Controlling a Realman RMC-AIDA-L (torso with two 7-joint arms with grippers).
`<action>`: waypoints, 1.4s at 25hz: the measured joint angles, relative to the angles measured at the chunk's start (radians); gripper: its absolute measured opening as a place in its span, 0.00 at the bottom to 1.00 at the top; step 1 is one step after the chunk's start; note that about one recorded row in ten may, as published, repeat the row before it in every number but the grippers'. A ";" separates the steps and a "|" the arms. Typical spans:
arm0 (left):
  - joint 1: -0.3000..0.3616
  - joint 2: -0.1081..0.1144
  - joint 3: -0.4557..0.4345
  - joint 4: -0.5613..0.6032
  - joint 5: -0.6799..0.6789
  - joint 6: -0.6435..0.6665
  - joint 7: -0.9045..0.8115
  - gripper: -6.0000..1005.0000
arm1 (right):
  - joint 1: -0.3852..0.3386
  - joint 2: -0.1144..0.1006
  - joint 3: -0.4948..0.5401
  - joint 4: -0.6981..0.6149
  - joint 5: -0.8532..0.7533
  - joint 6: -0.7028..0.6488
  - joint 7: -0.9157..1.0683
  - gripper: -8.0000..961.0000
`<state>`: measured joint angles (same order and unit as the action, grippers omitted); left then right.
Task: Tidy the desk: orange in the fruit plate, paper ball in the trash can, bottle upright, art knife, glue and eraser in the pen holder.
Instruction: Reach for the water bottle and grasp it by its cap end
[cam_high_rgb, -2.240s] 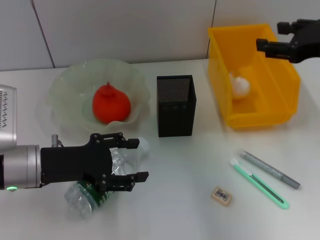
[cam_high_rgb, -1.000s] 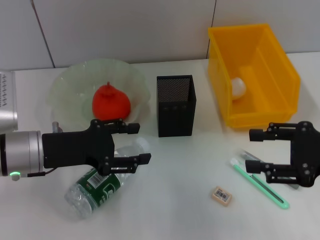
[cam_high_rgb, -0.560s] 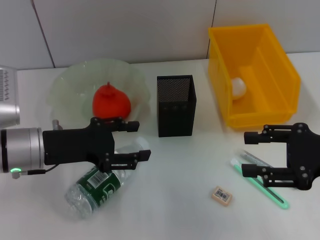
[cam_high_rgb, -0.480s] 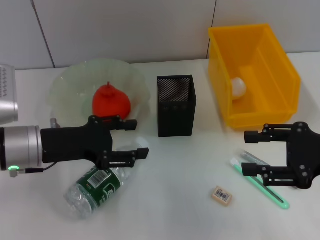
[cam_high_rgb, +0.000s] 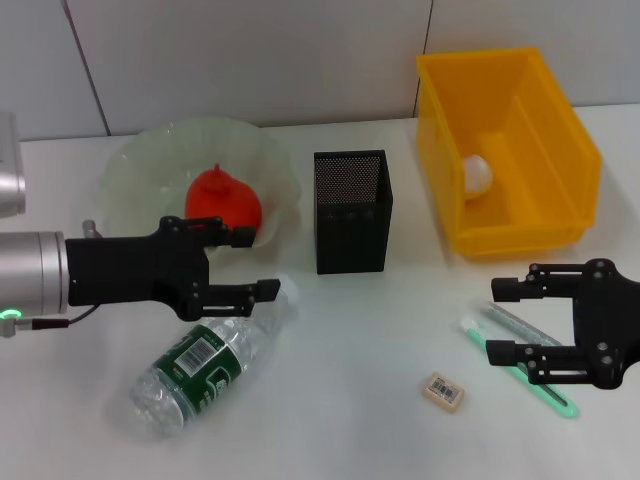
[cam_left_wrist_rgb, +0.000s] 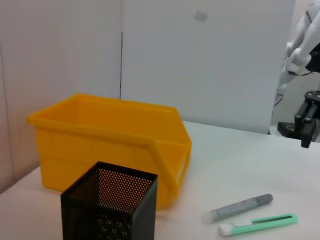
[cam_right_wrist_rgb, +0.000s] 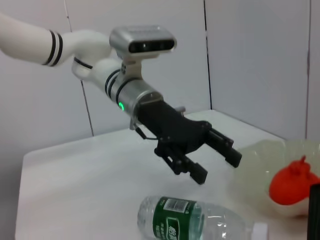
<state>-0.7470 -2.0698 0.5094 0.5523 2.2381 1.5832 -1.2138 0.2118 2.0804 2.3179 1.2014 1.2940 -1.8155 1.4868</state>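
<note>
1. Bottle (cam_high_rgb: 205, 362) is lying flat beside the left gripper (cam_high_rgb: 253, 262), whose jaws are being held wide apart, empty.
2. Art knife (cam_high_rgb: 518, 367) is being approached by the spread, empty right gripper (cam_high_rgb: 500, 320); lowering is judged next.

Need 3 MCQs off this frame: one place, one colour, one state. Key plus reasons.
1. Where is the paper ball?
A. inside the trash can
B. in the fruit plate
C. in the pen holder

2. What colour is the trash can?
A. black
B. pale green
C. yellow-orange

3. How is the bottle?
A. upright
B. lying on its side
C. held by the left pincer

Key: 1 A, the paper ball sits within the trash can walls. 2 C, the bin is yellow-orange. 3 B, the bottle lies flat on the desk, below the open left pincer.
</note>
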 joint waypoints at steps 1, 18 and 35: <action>-0.003 0.000 0.001 0.003 0.000 -0.001 -0.001 0.76 | 0.000 0.000 -0.001 0.001 -0.001 0.000 0.002 0.70; -0.006 0.002 0.093 0.174 -0.004 -0.038 -0.168 0.76 | 0.012 -0.002 -0.004 -0.002 -0.007 0.011 0.000 0.70; 0.061 0.001 0.320 0.512 -0.003 -0.137 -0.474 0.76 | 0.012 0.001 -0.006 -0.018 -0.007 0.036 -0.003 0.70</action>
<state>-0.6863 -2.0689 0.8291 1.0641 2.2347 1.4465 -1.6875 0.2236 2.0814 2.3117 1.1831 1.2869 -1.7792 1.4840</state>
